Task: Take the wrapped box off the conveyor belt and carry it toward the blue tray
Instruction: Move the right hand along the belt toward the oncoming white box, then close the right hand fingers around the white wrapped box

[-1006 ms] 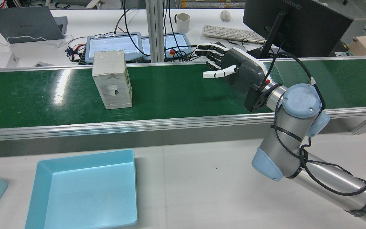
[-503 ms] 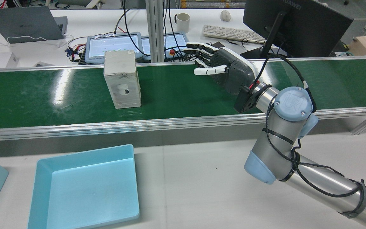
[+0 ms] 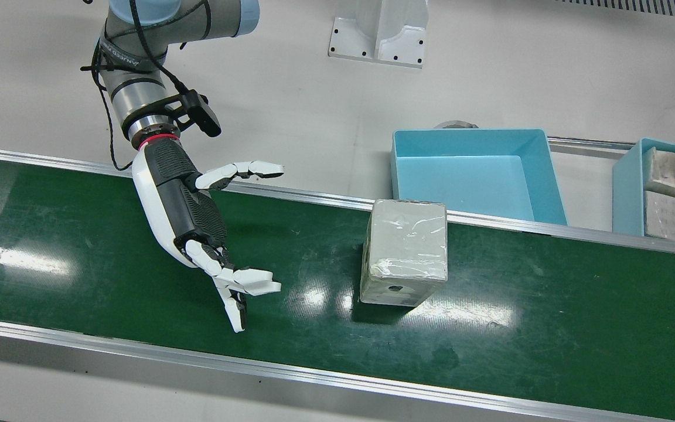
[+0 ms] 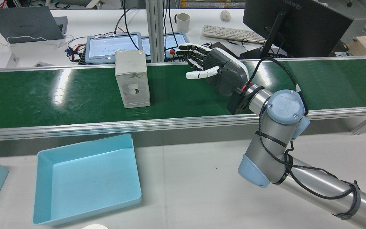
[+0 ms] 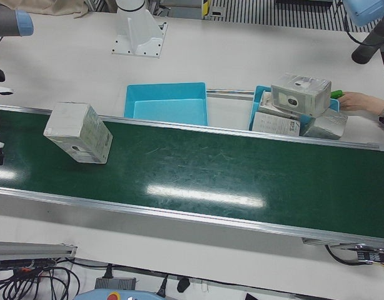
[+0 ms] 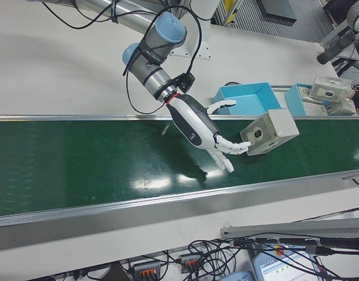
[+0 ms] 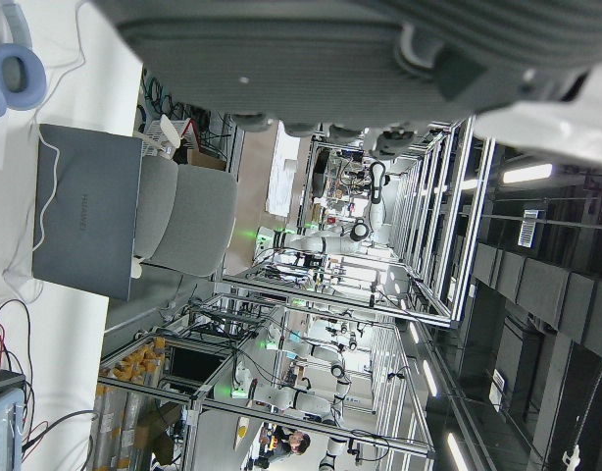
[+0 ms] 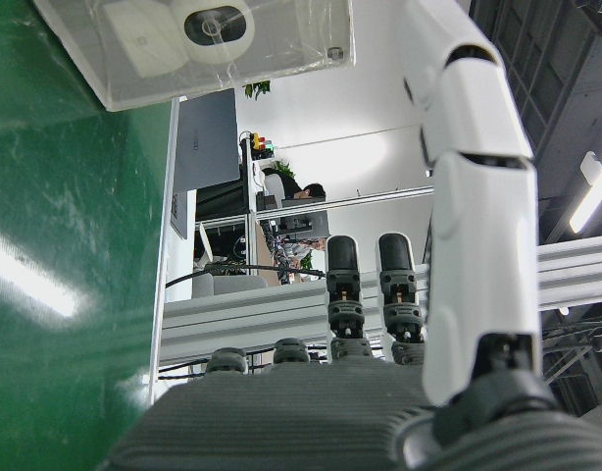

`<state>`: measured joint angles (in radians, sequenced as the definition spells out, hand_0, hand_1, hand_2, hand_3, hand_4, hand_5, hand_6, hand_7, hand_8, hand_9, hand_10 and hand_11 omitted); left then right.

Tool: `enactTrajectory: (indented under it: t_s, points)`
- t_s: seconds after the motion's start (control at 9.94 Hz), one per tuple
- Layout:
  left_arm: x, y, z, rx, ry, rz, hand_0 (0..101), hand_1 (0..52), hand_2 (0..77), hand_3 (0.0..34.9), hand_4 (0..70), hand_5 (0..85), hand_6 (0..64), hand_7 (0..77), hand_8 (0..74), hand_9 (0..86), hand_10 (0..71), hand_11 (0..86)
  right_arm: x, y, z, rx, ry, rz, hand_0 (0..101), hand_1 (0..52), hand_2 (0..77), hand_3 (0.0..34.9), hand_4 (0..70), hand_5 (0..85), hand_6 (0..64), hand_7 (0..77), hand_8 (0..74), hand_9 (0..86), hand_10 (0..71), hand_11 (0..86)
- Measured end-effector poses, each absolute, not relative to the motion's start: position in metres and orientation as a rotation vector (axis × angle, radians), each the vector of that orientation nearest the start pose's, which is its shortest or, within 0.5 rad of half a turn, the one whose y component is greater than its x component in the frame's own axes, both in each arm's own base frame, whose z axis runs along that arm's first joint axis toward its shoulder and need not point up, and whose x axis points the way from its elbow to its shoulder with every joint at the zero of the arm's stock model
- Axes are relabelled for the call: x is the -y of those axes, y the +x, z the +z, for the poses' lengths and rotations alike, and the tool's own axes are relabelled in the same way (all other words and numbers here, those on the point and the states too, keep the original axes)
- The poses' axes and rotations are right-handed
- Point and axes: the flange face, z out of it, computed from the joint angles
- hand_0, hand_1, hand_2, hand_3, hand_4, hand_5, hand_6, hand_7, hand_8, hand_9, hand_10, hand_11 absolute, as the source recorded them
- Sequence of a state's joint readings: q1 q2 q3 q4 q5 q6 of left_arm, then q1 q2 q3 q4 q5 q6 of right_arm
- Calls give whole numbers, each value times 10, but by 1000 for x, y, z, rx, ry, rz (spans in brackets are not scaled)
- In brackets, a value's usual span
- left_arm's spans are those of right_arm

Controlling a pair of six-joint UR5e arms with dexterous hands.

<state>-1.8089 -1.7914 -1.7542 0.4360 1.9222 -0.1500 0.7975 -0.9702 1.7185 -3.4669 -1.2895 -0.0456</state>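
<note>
I have the right hand [image 3: 188, 220] out over the belt [image 3: 79, 258] with its fingers spread and nothing in it, palm turned toward the box [image 3: 405, 252]. In the front view the box stands upright on the belt at about 3 o'clock from the hand, clear of the fingertips [image 3: 264, 287]; the rear view shows the same open belt between them. The tray [image 3: 472, 173] sits just off the belt's near rail, at roughly 1 o'clock from the box in that front view, and looks bare inside.

My left hand [image 7: 360, 59] only shows as a dark underside in its own camera. It is spread.

My worries from here:
- The box is tall for its footprint. If I meet it high with the fingers, I expect it to tip over rather than seat in the palm.
- The film wrap looks glossy, so a light grip could slip once I lift.
- If the belt is running, a late close would catch only a corner, or knock the box askew.
- A second tray [image 5: 262, 103] piled with boxes, with a person's hand [image 5: 361, 101] near it, lies beyond my tray; overshooting the carry would head that way.
</note>
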Motion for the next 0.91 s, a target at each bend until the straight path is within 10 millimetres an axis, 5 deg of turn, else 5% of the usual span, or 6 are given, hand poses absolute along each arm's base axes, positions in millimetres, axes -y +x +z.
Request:
enactTrajectory:
  t_s: [0.91]
  points:
    - [505,-225,526,-2191,-303,-2279,0,0,11,0,0,11,0,5,5,0,0,5,587,-383,280,-2750,767,-1836,496,169,175,106,136,224,76,229,0,38,0,16]
